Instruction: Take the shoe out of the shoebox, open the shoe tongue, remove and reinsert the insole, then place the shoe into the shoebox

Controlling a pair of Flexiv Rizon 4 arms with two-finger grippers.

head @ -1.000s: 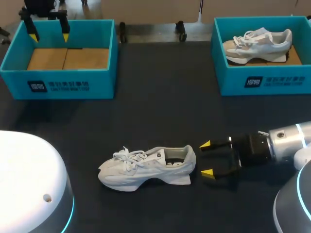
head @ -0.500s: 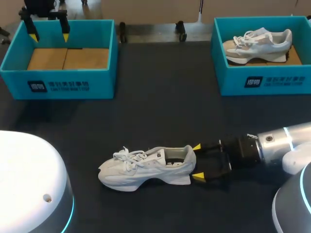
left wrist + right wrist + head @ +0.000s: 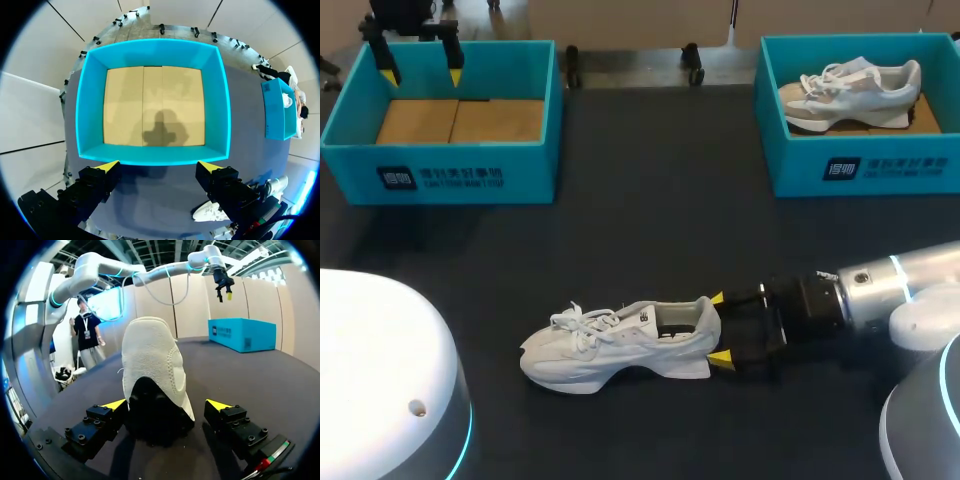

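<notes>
A white sneaker [image 3: 620,345] stands upright on the dark table, toe to the left and heel to the right. My right gripper [image 3: 719,328] is open at the heel, one yellow tip on each side of it. The right wrist view has the heel [image 3: 152,365] between the open fingers [image 3: 116,404], with a small gap at one side. My left gripper [image 3: 421,75] hangs open above the near part of the empty teal shoebox [image 3: 440,175]. In the left wrist view that gripper [image 3: 159,165] sits above the box's near wall [image 3: 150,155], with the cardboard floor bare.
A second teal shoebox [image 3: 865,165] at the back right holds another pale sneaker [image 3: 850,90]. A white rounded robot base [image 3: 380,380] fills the front left corner. Dark tabletop lies between the two boxes and around the sneaker.
My right gripper has slid left, from clear of the sneaker to having its open fingers around the heel. The sneaker has shifted a touch to the left. The left arm is unchanged.
</notes>
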